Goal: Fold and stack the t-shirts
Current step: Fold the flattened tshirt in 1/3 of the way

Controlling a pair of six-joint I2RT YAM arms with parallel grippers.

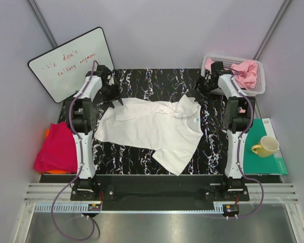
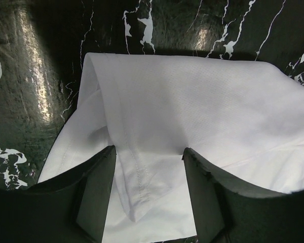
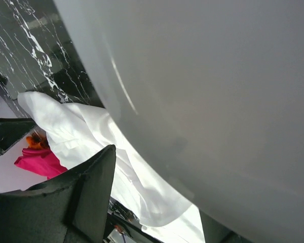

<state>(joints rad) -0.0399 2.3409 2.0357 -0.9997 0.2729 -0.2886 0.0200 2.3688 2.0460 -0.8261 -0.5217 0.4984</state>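
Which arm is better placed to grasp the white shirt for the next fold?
Likely left: the left hand straddles the shirt's corner, cloth between open fingers. The right hand is by the basket, beside the collar.

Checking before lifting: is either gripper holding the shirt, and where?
Left gripper straddles a folded edge of the white t-shirt, jaws open; right gripper holds nothing.

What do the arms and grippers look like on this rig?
The left arm and right arm have white link shells and black joints, on black bases. A mauve cable loops from each base up its arm. The fingers are black, broad and tapered. No markings show.
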